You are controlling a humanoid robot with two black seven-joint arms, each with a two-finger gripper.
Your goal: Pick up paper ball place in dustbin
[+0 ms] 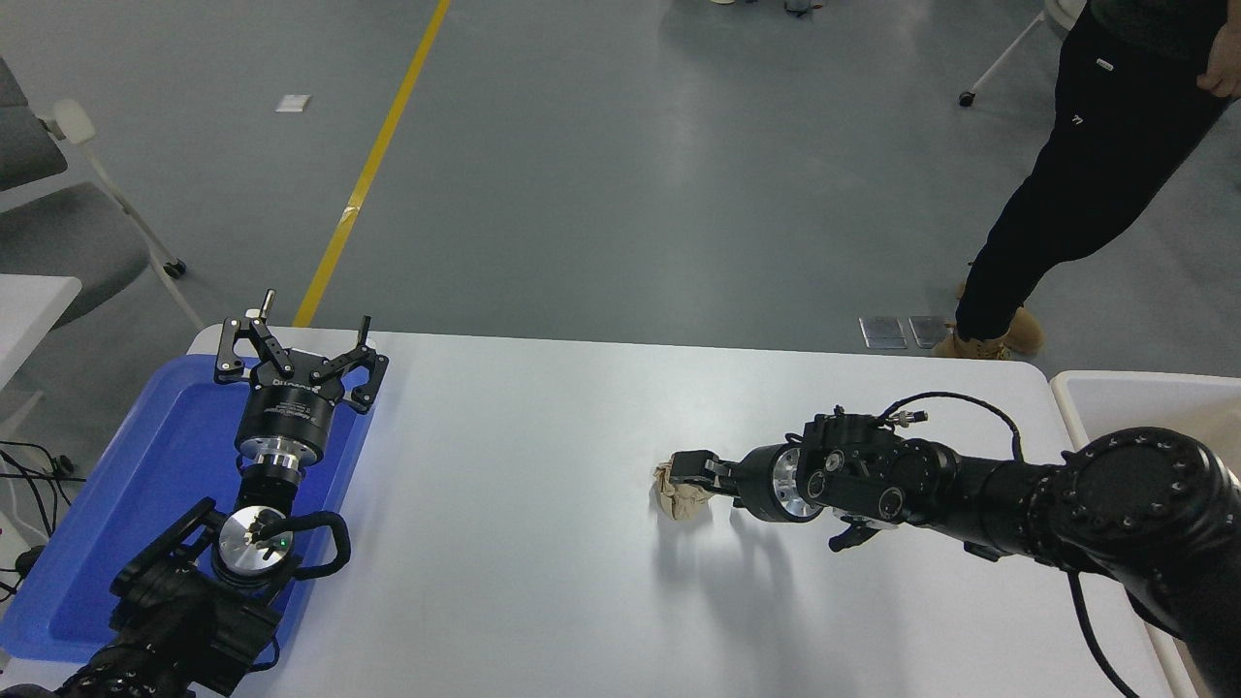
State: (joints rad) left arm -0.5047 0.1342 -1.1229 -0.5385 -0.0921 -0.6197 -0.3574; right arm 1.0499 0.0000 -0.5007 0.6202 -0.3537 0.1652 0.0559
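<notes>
The paper ball (pixel 682 496), a crumpled tan-brown wad, lies on the white table (pixel 524 504) right of the middle. My right gripper (pixel 690 485) reaches in from the right and sits low over the ball. It is open, with one finger on the ball's far side and the other hidden behind the ball. The dustbin (pixel 1144 381) shows only as a cream-white rim at the right edge, partly hidden by my right arm. My left gripper (pixel 296 351) is parked open over the blue tray at the lower left.
A flat blue tray (pixel 145 465) lies at the table's left end under my left arm. A person in black trousers (pixel 1096 165) and tan boots stands on the floor beyond the far right corner. A chair stands at the far left.
</notes>
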